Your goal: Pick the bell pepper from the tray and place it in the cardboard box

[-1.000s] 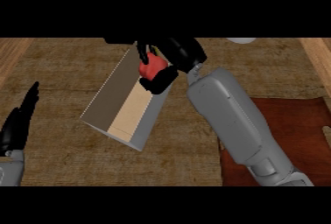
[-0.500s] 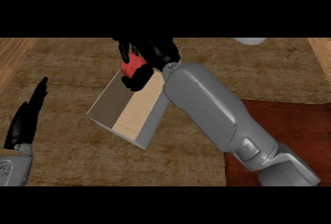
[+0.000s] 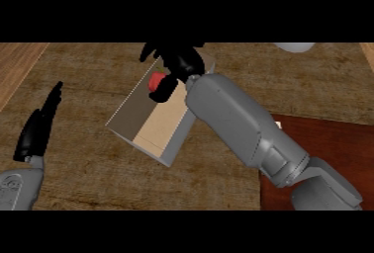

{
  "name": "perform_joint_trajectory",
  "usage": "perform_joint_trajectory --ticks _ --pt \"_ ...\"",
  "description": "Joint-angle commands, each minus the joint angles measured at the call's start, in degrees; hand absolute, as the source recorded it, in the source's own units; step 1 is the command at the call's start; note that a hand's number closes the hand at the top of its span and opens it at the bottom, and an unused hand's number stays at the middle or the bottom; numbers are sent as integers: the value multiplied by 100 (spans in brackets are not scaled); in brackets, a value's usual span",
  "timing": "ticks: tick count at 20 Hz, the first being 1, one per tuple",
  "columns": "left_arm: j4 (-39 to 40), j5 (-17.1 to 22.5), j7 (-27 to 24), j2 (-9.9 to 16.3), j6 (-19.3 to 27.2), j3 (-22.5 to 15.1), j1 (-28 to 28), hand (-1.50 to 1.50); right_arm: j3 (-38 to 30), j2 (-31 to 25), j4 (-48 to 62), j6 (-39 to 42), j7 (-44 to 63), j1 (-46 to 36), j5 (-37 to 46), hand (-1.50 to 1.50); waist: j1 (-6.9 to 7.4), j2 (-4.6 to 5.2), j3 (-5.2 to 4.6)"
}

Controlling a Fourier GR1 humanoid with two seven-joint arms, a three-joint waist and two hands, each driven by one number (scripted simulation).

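The red bell pepper (image 3: 155,81) is at the far end of the open cardboard box (image 3: 156,129), which lies at a slant on the counter's middle. My right hand (image 3: 177,60) is above that end of the box, with fingers opened away from the pepper and hiding part of it. The grey right forearm crosses the box's right wall. The dark red-brown tray (image 3: 330,144) lies at the lower right, partly under that arm. My left hand (image 3: 39,127) rests at the left edge, fingers straight and pointing up, holding nothing.
A pale round object (image 3: 295,47) peeks in at the top right. A lighter wooden strip (image 3: 16,64) runs along the counter's left side. The brown counter surface shows around the box.
The right hand has carried the pepper a little left and nearer, further over the box's far end. The forearm has swung with it. The left hand has drifted slightly.
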Motion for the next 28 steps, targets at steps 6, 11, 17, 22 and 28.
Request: perform_joint_trajectory --ticks 6,11,17,22,28 --pt "-21 26 79 -44 -107 -58 -126 0 340 0 83 -495 -505 74 -905 -150 123 13 7" --pt "317 -51 15 -59 33 21 -248 0 10 0 -15 -1103 -1320 150 -1387 -150 -51 25 7" --pt "341 -26 -93 65 81 197 -163 0 -622 0 196 -1216 -1910 116 -2156 -150 -224 -23 10" --pt "-132 15 81 6 111 209 226 0 -1416 -317 937 -340 -2583 -84 -2335 -150 -365 -69 17" --pt "-20 46 -216 -43 83 238 482 0 -1754 -1404 1305 632 -2962 134 -2410 -150 -476 -72 15"
